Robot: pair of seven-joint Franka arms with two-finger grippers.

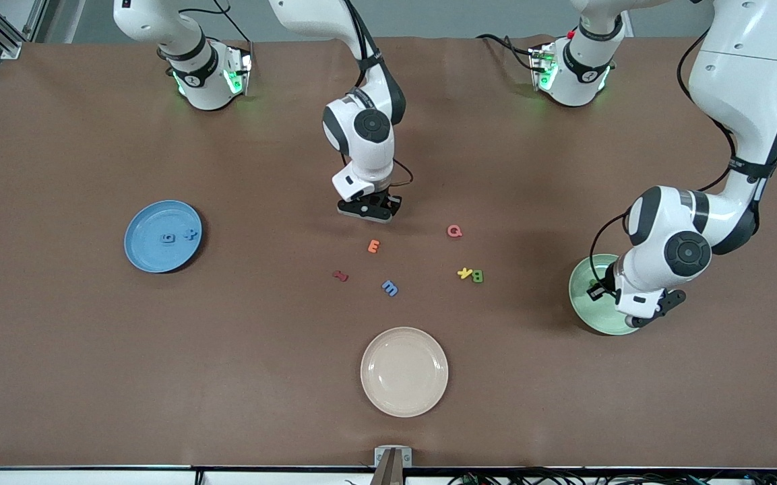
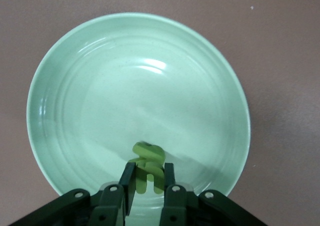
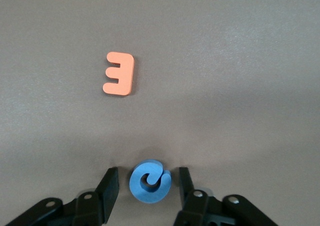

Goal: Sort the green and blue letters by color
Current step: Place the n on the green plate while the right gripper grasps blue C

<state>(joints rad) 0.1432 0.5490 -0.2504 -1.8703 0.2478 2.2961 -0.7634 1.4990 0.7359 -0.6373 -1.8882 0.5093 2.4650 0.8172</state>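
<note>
Front view, nearest first: cream plate (image 1: 404, 371) sits closest to the camera, nothing visible on it.
Left gripper (image 1: 636, 316): over the green plate (image 1: 580, 286) at the left arm's end of the table.
Left jaws: closed on a green letter (image 2: 148, 165), seen in the left wrist view; it hangs above the plate's floor near the rim.
Blue m (image 1: 389, 287): on the bare table, at about 12 o'clock from the cream plate.
Green B (image 1: 478, 276): at about 3 o'clock from the blue m, touching a yellow letter (image 1: 464, 273).
Dark red letter (image 1: 340, 275): at about 10 o'clock from the blue m.
Orange E (image 1: 373, 246): farther from the camera than the m; also in the right wrist view (image 3: 120, 73).
Pink Q (image 1: 454, 231): at about 11 o'clock from the green B.
Blue plate (image 1: 152, 252): at the right arm's end, holding a blue g (image 1: 168, 237) and a blue x (image 1: 190, 234) side by side.
Right gripper (image 1: 369, 207): low at the table, at 12 o'clock from the orange E.
Right jaws: spread wide, a blue c (image 3: 149, 181) lying on the table between the fingers (image 3: 111, 186), a gap showing on each side.
</note>
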